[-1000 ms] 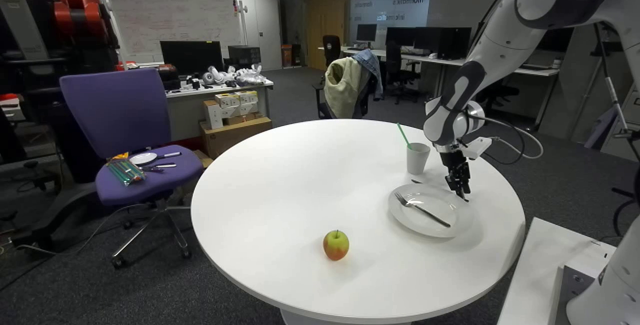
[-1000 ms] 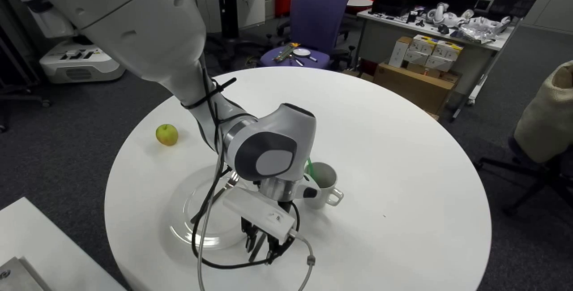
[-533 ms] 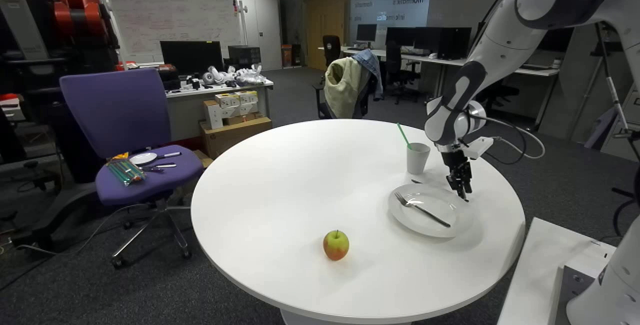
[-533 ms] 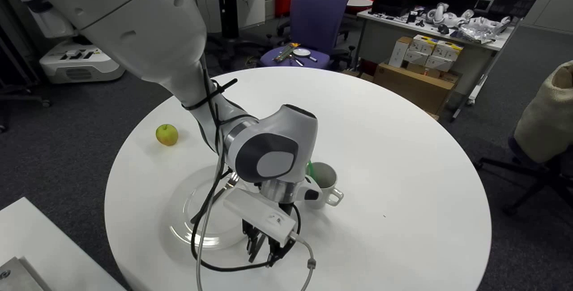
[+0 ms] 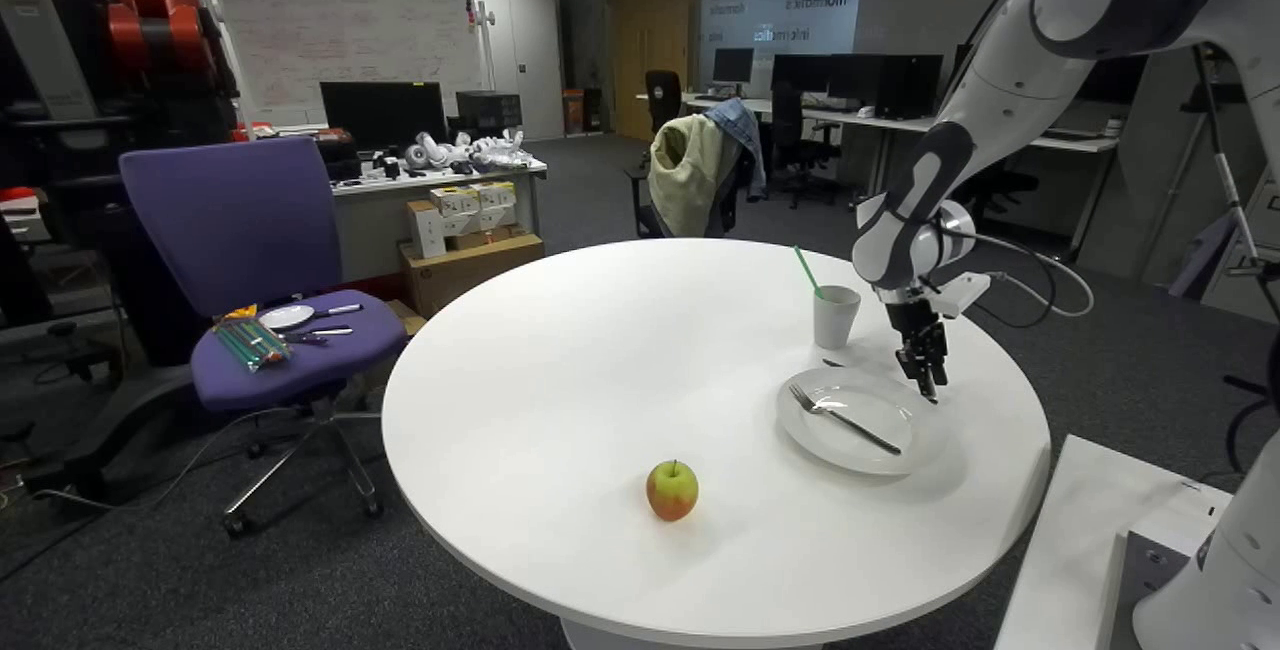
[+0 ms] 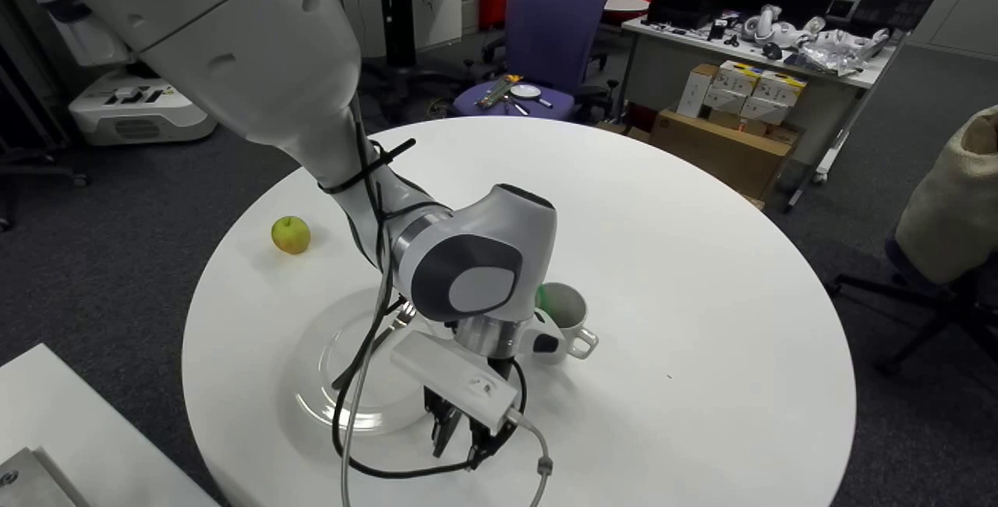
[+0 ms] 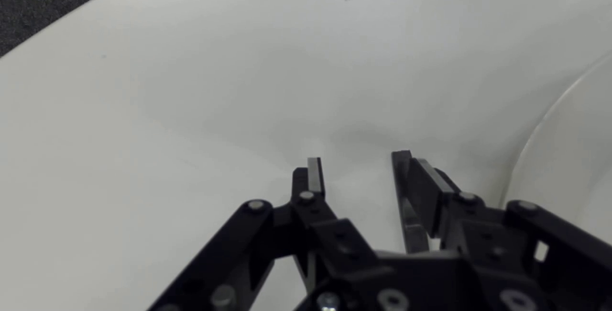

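Clearly, the plate is crowding the fingers on one side: its rim is curving just beside them, with a fork lying on it. Near the plate, a mug is standing upright, holding a leaning green straw, while an apple is sitting well apart on the round white counter. In an exterior view, the arm is covering part of the plate and mug, and cables are looping down past the fingers.

Meanwhile, the fingers are standing parted. A dark utensil is lying on the counter in the gap between them, just beside the finger nearer the plate; whether the two are touching cannot be told. In the wrist view, its lower part is running out of sight behind the fingers' black base.

Away from the plate, counter surface is stretching from the opposite finger to the curved edge, giving room on that side, with dark carpet showing beyond.
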Motion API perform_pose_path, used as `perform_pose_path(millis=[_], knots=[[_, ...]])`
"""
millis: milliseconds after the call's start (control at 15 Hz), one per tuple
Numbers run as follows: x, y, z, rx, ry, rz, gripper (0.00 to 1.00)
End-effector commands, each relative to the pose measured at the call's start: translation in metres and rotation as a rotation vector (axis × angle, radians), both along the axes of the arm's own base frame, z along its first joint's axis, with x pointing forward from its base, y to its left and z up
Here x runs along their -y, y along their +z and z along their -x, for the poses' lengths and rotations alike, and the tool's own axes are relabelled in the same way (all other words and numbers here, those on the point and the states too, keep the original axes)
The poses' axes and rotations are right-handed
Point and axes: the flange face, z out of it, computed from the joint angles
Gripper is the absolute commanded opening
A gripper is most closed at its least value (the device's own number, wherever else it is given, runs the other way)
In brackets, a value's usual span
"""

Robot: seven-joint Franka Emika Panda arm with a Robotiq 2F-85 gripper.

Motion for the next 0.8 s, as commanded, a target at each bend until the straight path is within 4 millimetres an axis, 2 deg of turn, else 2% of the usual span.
perform_pose_path(millis=[0, 733], knots=[[-0.0033, 0.0118, 0.0035, 0.014, 0.008, 0.019, 0.52], [-0.0113, 0.0107, -0.0008, 0.007, 0.031, 0.022, 0.54]])
